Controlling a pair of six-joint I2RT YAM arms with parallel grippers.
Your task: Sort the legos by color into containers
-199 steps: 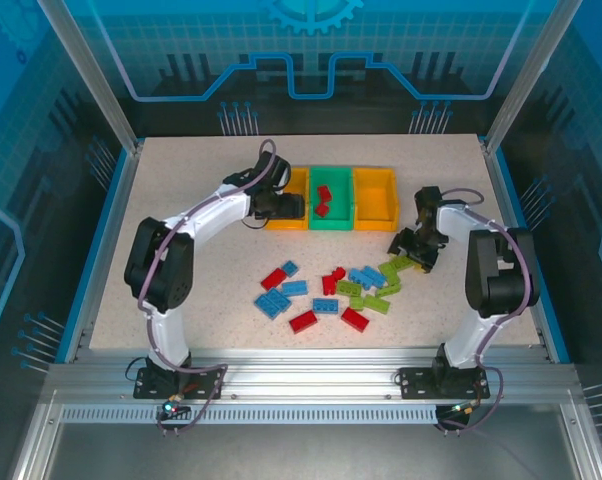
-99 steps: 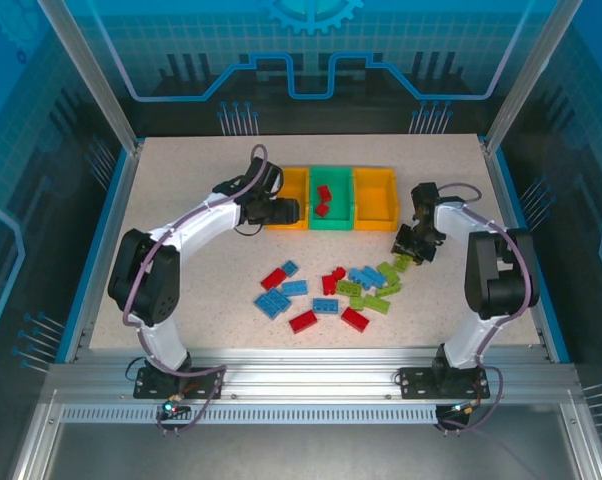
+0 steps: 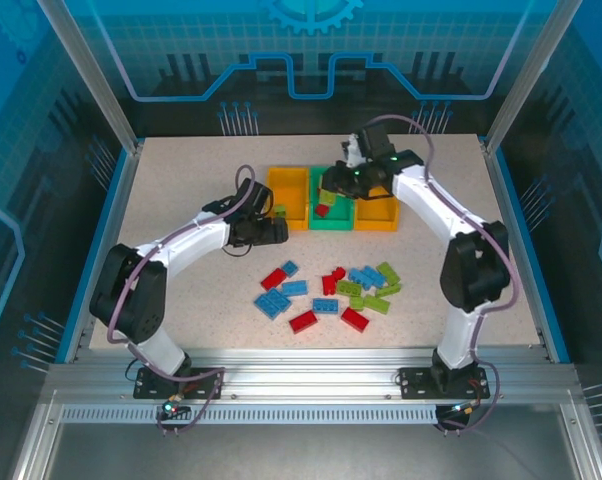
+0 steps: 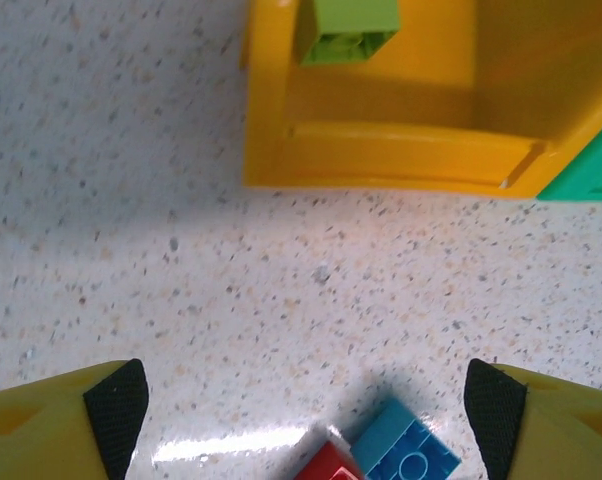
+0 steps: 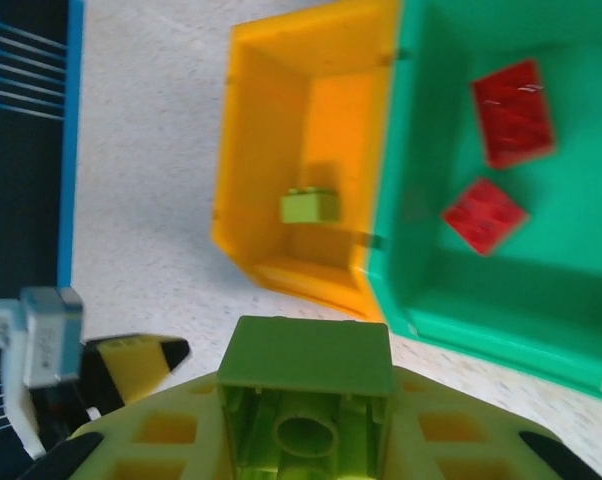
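Lime lego (image 5: 306, 355) clamped in right pincer (image 5: 306, 440) near bins (image 3: 376, 226); left pincer (image 4: 306, 400) wide open, empty.

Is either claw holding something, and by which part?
The right gripper pinches a lime green brick by its opposite sides; the left gripper is open and empty.

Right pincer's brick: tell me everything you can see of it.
The brick is lime green, glossy plastic, small and boxy. Its hollow underside faces the wrist camera, showing one round tube inside; its studs are hidden. The right pincer is shut on it, holding it clear of the table, with the yellow bin ahead.
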